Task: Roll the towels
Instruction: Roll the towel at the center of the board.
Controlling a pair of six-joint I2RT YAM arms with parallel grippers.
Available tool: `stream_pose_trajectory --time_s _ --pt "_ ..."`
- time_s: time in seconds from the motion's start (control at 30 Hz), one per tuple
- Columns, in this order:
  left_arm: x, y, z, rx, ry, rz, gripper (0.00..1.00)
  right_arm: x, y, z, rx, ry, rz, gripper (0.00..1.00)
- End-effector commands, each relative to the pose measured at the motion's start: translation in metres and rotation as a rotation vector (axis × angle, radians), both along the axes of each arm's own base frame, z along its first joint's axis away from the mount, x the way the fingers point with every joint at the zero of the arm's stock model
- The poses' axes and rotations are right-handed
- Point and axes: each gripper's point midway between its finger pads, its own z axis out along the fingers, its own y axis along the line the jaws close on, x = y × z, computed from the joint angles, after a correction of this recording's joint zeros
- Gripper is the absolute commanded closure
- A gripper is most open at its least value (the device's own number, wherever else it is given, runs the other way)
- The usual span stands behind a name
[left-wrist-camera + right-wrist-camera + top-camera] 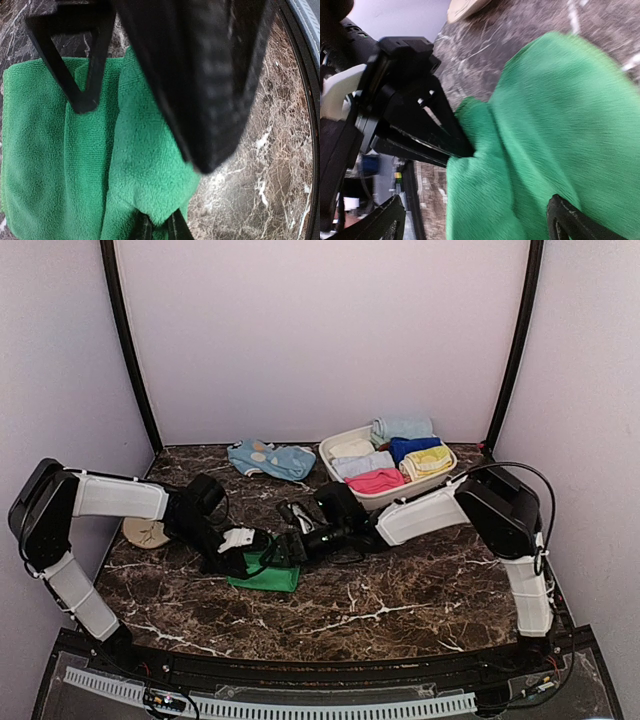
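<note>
Two end effectors meet on one green towel (268,578), lying just toward 8 o'clock of the worktop (420,590) centre.
From overhead both merge into one dark knot; the wrist views separate them. The left end effector (464,150) is pinched tight on a raised fold of the towel. The right end effector (477,217) stands wide apart over the cloth, gripping nothing. Both wrist views cut off the towel's edges.

You see L gripper (158,227) tips nearly closed, pinching a fold of the green towel (45,165). R gripper (145,137) sits just ahead w/ fingers spread over the cloth. Marble table (260,165) shows to tool's right.
</note>
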Motion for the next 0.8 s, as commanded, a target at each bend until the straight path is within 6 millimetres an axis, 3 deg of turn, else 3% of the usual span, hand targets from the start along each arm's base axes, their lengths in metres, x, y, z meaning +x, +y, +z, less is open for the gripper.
stream_pose_trajectory --time_s 0.0,0.1,0.13,0.17,0.2,0.27,0.33,0.4,0.47,0.53,0.63,0.77 --pt "-0.025 0.017 -0.021 0.091 0.185 0.035 0.95 0.044 -0.043 0.002 -0.131 -0.207 -0.183 0.0" --pt "-0.025 0.017 -0.021 0.092 0.217 0.039 0.95 0.067 -0.077 0.02 -0.242 -0.394 -0.318 0.0" --pt "-0.024 0.016 -0.02 0.091 0.228 0.039 0.95 0.075 -0.089 0.035 -0.268 -0.493 -0.374 0.0" --pt "-0.025 0.017 -0.02 0.093 0.246 0.042 0.95 0.071 -0.106 0.043 -0.313 -0.638 -0.425 0.0" --pt "-0.025 0.015 -0.018 0.09 0.254 0.041 0.95 0.077 -0.121 0.072 -0.33 -0.801 -0.507 0.0" --pt "-0.025 0.014 -0.016 0.091 0.29 0.046 0.94 0.073 -0.153 0.111 -0.302 -1.023 -0.684 0.0" --pt "-0.025 0.013 -0.015 0.098 0.326 0.048 0.94 0.083 -0.19 0.128 -0.303 -1.011 -0.906 0.0" --pt "-0.025 0.013 -0.018 0.114 0.37 0.054 0.94 0.078 -0.181 0.139 -0.204 -1.021 -0.784 0.0" --pt "-0.024 0.012 -0.02 0.134 0.414 0.062 0.94 0.055 -0.154 0.137 -0.128 -1.122 -0.555 0.0" --pt "-0.02 0.01 -0.022 0.145 0.44 0.075 0.94 0.021 -0.127 0.119 -0.159 -1.285 -0.305 0.0" --pt "-0.014 0.009 -0.026 0.164 0.474 0.091 0.93 -0.015 -0.095 0.077 -0.3 -1.492 0.007 0.02" --pt "-0.006 0.01 -0.03 0.193 0.501 0.106 0.93 -0.054 -0.063 0.041 -0.345 -1.652 0.274 0.12"
